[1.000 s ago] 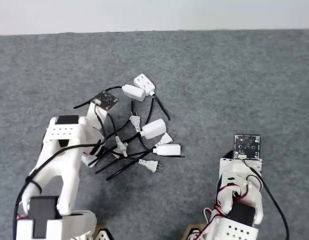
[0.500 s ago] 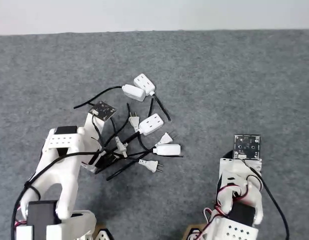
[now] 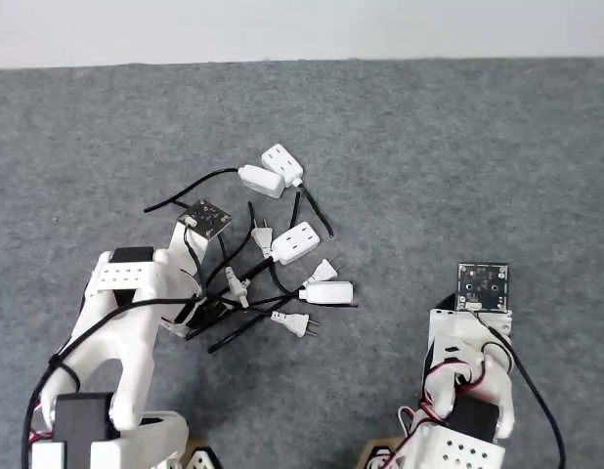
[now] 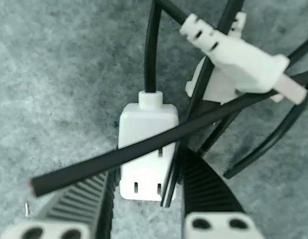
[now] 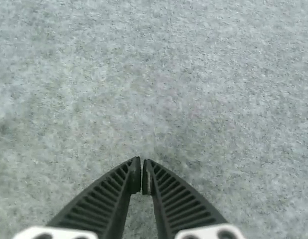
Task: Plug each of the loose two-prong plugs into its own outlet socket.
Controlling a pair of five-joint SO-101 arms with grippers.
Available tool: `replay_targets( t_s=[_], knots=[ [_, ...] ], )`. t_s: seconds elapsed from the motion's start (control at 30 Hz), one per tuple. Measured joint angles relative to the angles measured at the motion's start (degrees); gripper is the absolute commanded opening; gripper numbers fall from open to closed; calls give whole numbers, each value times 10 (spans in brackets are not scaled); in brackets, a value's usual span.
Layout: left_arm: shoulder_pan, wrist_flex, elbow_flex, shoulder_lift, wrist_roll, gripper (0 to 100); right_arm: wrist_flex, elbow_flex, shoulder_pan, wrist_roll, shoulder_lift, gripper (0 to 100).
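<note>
Outlet socket (image 4: 146,127), boxy white, clamped in ribbed left gripper (image 4: 148,167); right gripper (image 5: 142,169) closed, empty.

Grey felt-like mat (image 3: 429,156) covers the whole table surface, speckled texture. Plain pale wall strip (image 3: 302,29) along the far edge. Even, soft lighting, faint shadows.

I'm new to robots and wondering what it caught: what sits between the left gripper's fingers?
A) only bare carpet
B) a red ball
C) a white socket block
C: the left wrist view shows a white socket block sitting in the left gripper, with black cords across it.
</note>
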Motion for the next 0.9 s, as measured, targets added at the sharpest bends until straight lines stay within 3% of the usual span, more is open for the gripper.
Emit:
replay_targets(
  t_s=[0.1, 0.2, 0.4, 0.6, 0.77, 0.9],
  knots=[
    [1, 0, 1, -1, 10, 13, 0, 3, 0, 0, 0, 12],
    [-1, 21, -20, 2, 84, 13, 0, 3, 0, 0, 0, 12],
    [0, 214, -178, 3, 203, 13, 0, 3, 0, 0, 0, 12],
    [-17, 367, -371, 3, 220, 13, 0, 3, 0, 0, 0, 12],
    [-57, 377, -483, 3, 222, 13, 0, 3, 0, 0, 0, 12],
    [-69, 380, -501, -18, 222, 13, 0, 3, 0, 0, 0, 12]
  ],
)
